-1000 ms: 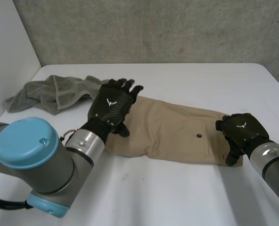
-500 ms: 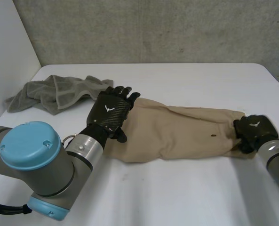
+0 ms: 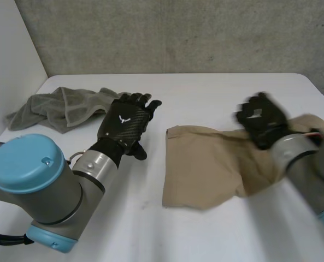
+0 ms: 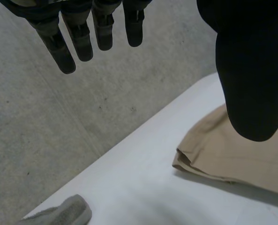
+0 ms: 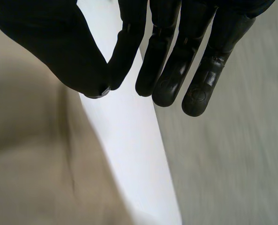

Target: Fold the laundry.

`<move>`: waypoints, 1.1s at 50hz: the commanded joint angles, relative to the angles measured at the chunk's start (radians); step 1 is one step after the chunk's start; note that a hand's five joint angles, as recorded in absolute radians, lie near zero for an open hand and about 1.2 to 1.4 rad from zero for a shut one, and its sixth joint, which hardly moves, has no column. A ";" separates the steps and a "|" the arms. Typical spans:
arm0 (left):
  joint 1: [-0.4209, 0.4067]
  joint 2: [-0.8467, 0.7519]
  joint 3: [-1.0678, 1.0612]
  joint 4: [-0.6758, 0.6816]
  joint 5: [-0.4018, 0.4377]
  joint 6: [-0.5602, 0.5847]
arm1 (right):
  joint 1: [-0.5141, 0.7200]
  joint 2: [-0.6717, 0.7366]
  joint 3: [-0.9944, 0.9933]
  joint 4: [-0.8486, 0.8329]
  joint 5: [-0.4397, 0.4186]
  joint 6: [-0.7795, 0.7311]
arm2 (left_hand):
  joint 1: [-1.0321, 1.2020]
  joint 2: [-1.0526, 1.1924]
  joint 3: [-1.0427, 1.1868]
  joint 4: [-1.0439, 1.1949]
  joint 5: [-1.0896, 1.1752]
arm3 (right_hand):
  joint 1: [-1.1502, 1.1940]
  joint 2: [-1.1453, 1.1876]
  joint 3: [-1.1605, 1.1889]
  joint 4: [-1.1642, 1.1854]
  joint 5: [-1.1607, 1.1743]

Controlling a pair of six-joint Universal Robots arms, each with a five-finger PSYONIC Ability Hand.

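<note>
The beige trousers [image 3: 205, 169] lie crumpled on the white table [image 3: 216, 90], right of the middle. Their right end lies beyond my right wrist [image 3: 263, 123]. In the right wrist view that hand [image 5: 176, 56] has its thumb pressed against a finger, with the beige cloth [image 5: 35, 164] bunched under the thumb and palm. My left hand [image 3: 126, 123] hovers left of the trousers, apart from them, fingers straight. In the left wrist view its fingers [image 4: 82, 37] spread above the table, and the trousers' near corner [image 4: 232, 154] lies below the thumb.
A crumpled grey towel [image 3: 63, 106] lies at the table's far left, just beyond my left hand; its edge [image 4: 66, 213] appears in the left wrist view. A grey concrete wall [image 3: 178, 33] stands behind the table.
My right hand closed on the trousers' right end, lifted and swung up, dragging the trousers right and out from under my left hand. My left hand has barely moved.
</note>
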 commanded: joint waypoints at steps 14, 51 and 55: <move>0.004 -0.003 0.143 -0.003 -0.067 -0.095 | 0.257 0.044 -0.029 0.033 -0.076 0.186 | -0.039 -0.035 -0.041 -0.032 -0.049 | -0.618 -0.798 -0.800 -0.808 -0.790; -0.038 -0.052 0.123 -0.027 -0.067 -0.097 | -0.542 0.150 0.151 -0.054 -0.189 0.317 | -0.039 -0.035 -0.041 -0.032 -0.049 | 0.073 -0.107 -0.108 -0.116 -0.099; -0.038 -0.052 0.122 -0.027 -0.069 -0.098 | -0.550 0.166 0.135 -0.068 -0.180 0.314 | -0.039 -0.035 -0.041 -0.032 -0.049 | 0.393 0.213 0.212 0.204 0.221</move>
